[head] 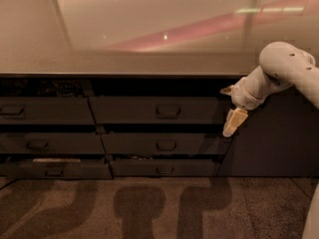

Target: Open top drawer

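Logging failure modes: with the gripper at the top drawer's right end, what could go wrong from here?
1. The gripper hangs open at the right end of the top drawer, well off its small recessed handle; closing here may catch nothing.
2. Its lower finger points down towards the middle drawer, which has a like handle, so the wrong drawer could get pulled.

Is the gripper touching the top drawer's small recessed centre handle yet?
Apart. The camera view shows the open gripper at the right end of the dark grey flat-fronted top drawer, with bare drawer front between it and the recessed handle.
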`<state>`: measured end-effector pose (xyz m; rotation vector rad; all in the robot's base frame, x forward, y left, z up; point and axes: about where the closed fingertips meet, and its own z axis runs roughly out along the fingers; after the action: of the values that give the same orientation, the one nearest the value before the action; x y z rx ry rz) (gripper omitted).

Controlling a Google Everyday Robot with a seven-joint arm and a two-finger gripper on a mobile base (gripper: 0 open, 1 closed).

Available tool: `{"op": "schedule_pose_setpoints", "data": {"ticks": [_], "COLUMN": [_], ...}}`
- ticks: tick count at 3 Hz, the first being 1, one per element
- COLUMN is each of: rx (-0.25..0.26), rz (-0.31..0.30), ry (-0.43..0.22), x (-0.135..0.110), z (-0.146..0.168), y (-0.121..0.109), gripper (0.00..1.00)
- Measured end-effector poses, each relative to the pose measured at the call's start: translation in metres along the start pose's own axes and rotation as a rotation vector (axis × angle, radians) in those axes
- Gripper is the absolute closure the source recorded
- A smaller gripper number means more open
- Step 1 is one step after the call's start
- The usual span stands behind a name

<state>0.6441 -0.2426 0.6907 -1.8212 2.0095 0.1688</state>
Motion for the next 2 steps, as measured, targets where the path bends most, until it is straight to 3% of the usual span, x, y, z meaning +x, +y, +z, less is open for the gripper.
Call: {"op": "schedule_pose_setpoints", "data": {"ticks": [2], "rx": [-0.026], "rz": [0.034], "ry": [-0.001], "x": [0.010], "z": [0.010], "y": [-0.005], "gripper": [0.00]}}
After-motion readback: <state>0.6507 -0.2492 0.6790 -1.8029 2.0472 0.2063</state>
